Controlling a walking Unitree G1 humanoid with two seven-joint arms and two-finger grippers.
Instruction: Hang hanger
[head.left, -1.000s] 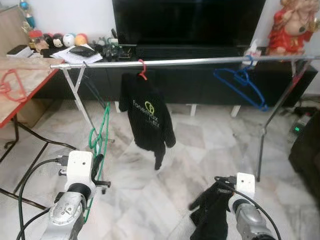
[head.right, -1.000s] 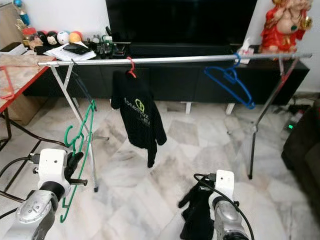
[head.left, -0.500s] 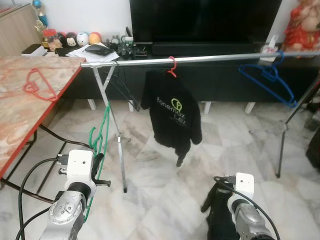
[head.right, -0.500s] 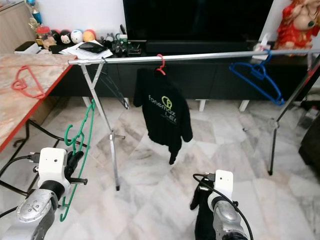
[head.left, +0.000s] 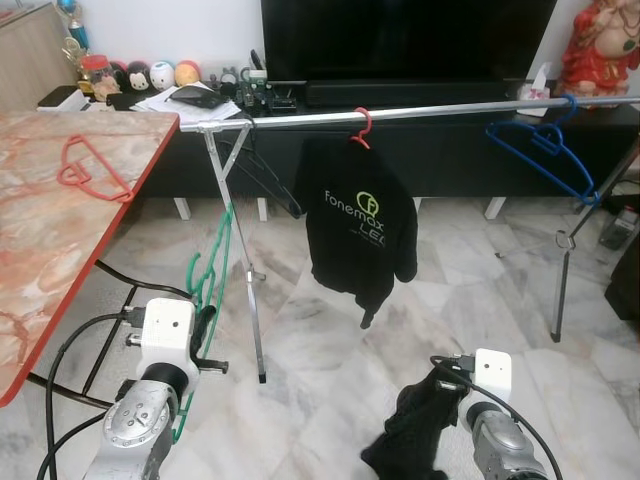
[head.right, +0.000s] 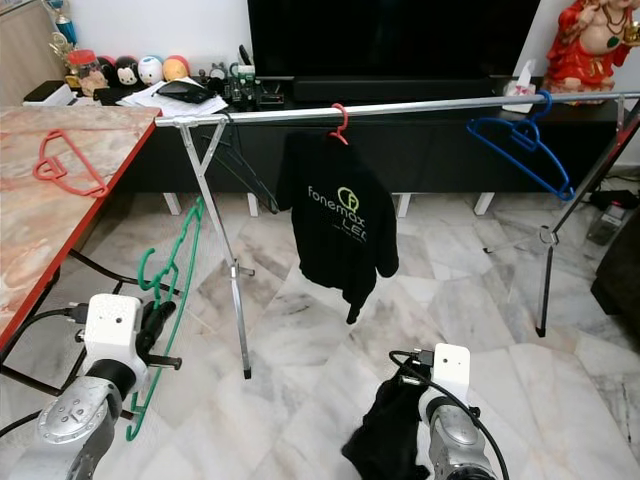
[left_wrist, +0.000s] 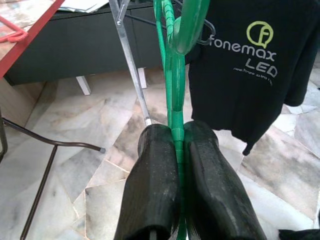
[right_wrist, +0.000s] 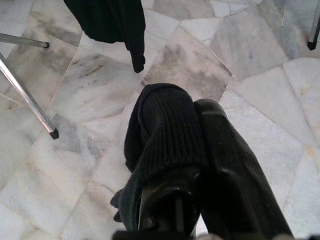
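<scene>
Only readable text around is on the black long-sleeved shirt (head.left: 362, 232) hanging from the rail: "fonemax" in white letters with "LED" underneath, plus a round yellow-green logo above it. Smaller line below is too tiny.

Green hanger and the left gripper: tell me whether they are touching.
Touching. The left wrist view shows the left gripper shut on the green hanger, its thin bar pinched between both black fingers with no gap.
</scene>
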